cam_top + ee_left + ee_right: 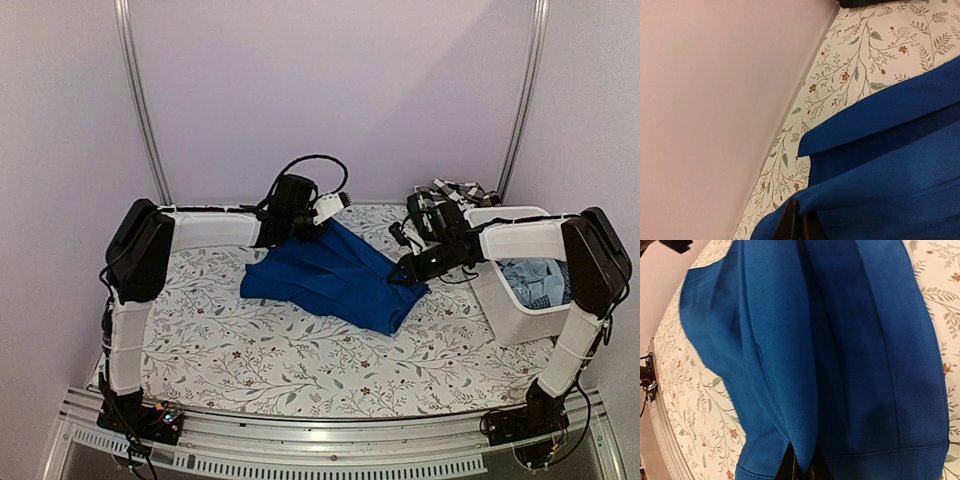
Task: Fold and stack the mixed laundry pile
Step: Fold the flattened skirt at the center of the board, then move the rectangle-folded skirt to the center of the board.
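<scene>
A royal blue garment [335, 275] lies spread on the flowered table cover, its far corner lifted off the surface. At that far corner my left gripper [322, 215] is shut on a fold of its edge, and the left wrist view shows the dark fingertips [792, 220] pinched together under the blue cloth [890, 165]. My right gripper [405, 272] is shut on the garment's right edge. In the right wrist view a ridge of the blue cloth [840, 340] runs down between the closed fingertips [788, 467]. More laundry fills the white tub. A black-and-white plaid piece [458, 190] lies at the back.
A white plastic tub [515, 325] stands at the right with pale blue and checked cloth [535, 278] inside. The back wall [715, 100] runs close behind the left gripper. Bare patterned cover [300, 360] lies in front of the garment. A metal rail [330, 440] edges the near side.
</scene>
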Motion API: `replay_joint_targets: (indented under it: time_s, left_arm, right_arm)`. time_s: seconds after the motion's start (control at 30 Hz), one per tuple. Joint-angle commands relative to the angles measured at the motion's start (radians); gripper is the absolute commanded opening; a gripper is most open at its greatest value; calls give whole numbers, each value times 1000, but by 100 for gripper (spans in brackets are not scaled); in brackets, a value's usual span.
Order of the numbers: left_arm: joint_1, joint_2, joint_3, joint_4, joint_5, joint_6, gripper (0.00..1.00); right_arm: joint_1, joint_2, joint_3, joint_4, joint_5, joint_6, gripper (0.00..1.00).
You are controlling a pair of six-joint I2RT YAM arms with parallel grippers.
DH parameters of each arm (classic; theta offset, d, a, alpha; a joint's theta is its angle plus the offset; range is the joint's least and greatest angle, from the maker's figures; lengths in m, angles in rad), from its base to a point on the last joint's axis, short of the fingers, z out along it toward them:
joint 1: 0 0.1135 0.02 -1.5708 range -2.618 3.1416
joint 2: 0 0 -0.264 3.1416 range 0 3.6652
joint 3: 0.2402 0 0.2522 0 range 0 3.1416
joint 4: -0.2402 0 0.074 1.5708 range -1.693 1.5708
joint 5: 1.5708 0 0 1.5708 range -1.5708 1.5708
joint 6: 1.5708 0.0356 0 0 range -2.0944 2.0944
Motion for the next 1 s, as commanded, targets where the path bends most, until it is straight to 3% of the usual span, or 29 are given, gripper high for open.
replay_joint_targets:
  time_s: [0.0, 0.03, 0.13, 0.23, 0.33, 0.5, 0.7, 0.97]
  left_arm:
    - [23, 99, 81, 124, -64, -17, 7]
    - [23, 106, 82, 126, -74, -48, 14]
    - [22, 66, 25, 131, -91, -136, 46]
    - [31, -51, -97, 128, -118, -268, 61]
    - [51, -183, -218, 102, -117, -388, 70]
    - [59, -310, -362, 16, 123, -527, 69]
    - [86, -210, -351, -106, 301, -696, 50]
    - [130, -163, -404, -192, 403, -908, 42]
  right_arm:
    - [-26, 107, 64, -34, 170, -11, 5]
    - [-26, 133, 80, -37, 181, -15, 6]
    - [-26, 193, 122, -38, 200, -19, 6]
    - [-26, 269, 161, -52, 184, -27, 5]
    - [-24, 341, 184, -67, 154, -35, 5]
    - [-14, 384, 170, -55, 131, -33, 5]
    - [40, 403, 175, -58, 140, -74, 5]
    - [121, 437, 196, -65, 137, -80, 6]
